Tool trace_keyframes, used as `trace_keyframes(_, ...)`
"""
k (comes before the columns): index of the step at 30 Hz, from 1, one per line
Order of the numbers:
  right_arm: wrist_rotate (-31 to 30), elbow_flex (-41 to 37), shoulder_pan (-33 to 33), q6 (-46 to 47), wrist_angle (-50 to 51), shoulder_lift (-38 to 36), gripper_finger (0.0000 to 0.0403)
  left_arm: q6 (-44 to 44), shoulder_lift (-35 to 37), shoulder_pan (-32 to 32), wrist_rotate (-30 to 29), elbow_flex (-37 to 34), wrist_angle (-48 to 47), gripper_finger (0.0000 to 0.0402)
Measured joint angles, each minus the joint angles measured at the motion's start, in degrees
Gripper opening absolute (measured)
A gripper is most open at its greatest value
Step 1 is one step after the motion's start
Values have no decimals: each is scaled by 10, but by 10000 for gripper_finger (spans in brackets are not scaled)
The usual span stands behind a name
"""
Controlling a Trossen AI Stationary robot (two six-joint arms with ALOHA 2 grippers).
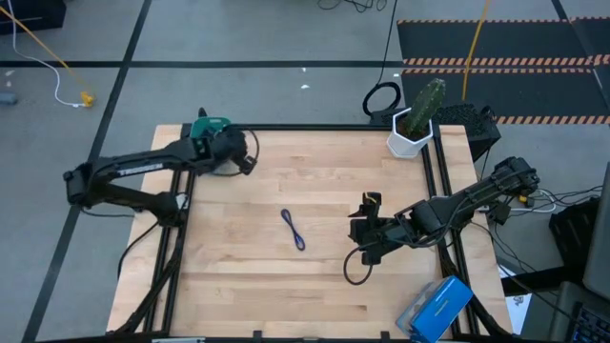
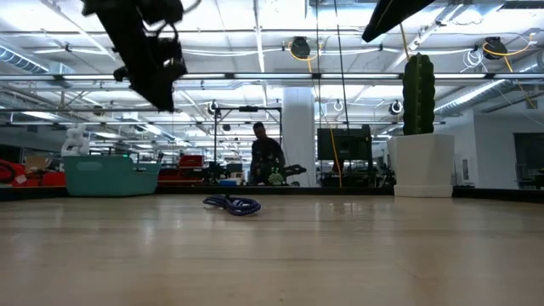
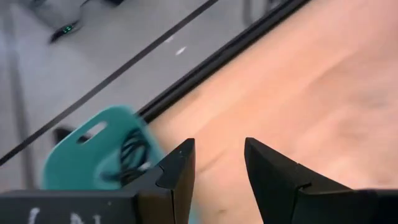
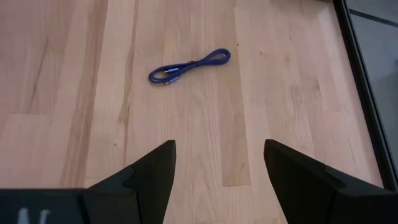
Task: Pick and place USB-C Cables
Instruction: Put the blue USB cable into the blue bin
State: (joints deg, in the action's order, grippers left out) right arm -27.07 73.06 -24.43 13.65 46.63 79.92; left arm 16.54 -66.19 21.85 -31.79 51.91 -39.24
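A blue-purple USB-C cable [image 1: 294,230] lies folded into a long loop on the wooden table's middle, also in the right wrist view [image 4: 189,66] and the low view [image 2: 232,204]. A teal tray [image 1: 207,128] sits at the table's far left corner; a black cable [image 3: 132,155] lies coiled inside the tray [image 3: 87,155]. My left gripper [image 3: 217,163] is open, raised beside the tray, holding nothing. My right gripper [image 4: 217,165] is open, hovering right of the blue-purple cable, holding nothing. A second black cable lies coiled on the floor beyond the table's far edge.
A white pot with a green cactus [image 1: 416,122] stands at the table's far right corner. A blue box [image 1: 437,307] lies at the near right corner. The black frame rail [image 1: 434,171] runs along the table's right edge. Bare wood surrounds the blue-purple cable.
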Motion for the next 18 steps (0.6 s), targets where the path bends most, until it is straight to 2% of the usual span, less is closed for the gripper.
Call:
trace_keyframes(9,-1,0,1,0,-2,0,238,-58,88,-135,49,4,42,143)
trace_keyframes(18,-1,0,12,-28,-38,0,238,-155,99,-266,94,4,106,143)
